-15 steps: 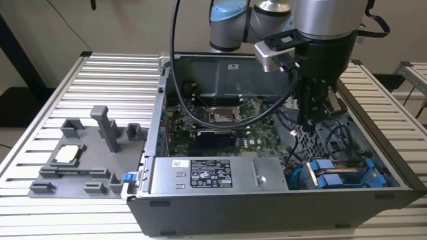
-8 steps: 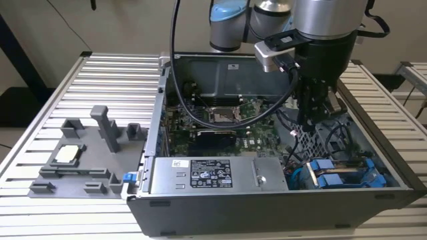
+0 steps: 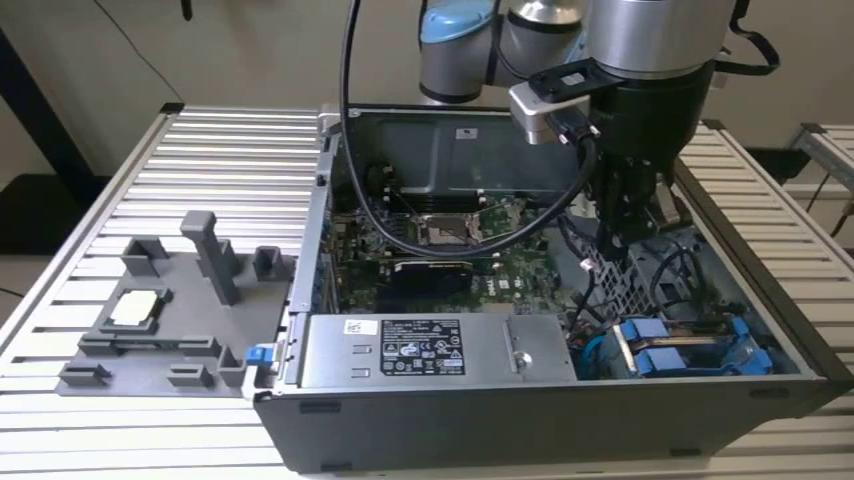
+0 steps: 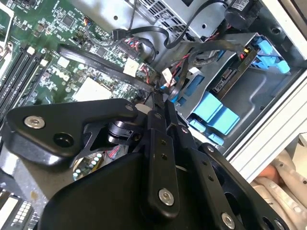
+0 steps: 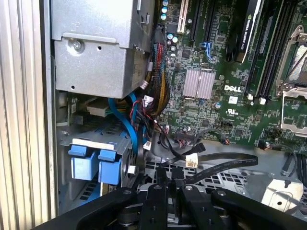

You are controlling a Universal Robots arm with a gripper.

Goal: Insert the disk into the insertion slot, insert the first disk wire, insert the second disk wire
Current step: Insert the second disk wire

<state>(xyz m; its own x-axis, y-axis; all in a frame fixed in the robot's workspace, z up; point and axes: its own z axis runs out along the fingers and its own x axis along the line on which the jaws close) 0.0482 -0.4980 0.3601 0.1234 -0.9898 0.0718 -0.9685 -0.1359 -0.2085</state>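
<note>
The slot (image 3: pixel 683 350) was grey with bright blue rails, and the board (image 3: pixel 441 270) was green, dotted with black and silver. The gripper (image 5: pixel 168 173) and cables (image 5: pixel 225 164) were black, and one wire bundle (image 5: pixel 160 81) was red, yellow and black. The table (image 3: pixel 214 150) was silver, ribbed in even stripes.

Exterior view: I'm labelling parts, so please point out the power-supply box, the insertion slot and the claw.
power-supply box (image 3: pixel 416 348), exterior view, on its pale label.
insertion slot (image 3: pixel 654 360), exterior view, on its blue plastic.
claw (image 3: pixel 619 238), exterior view, at its lower tip inside the case.
</note>
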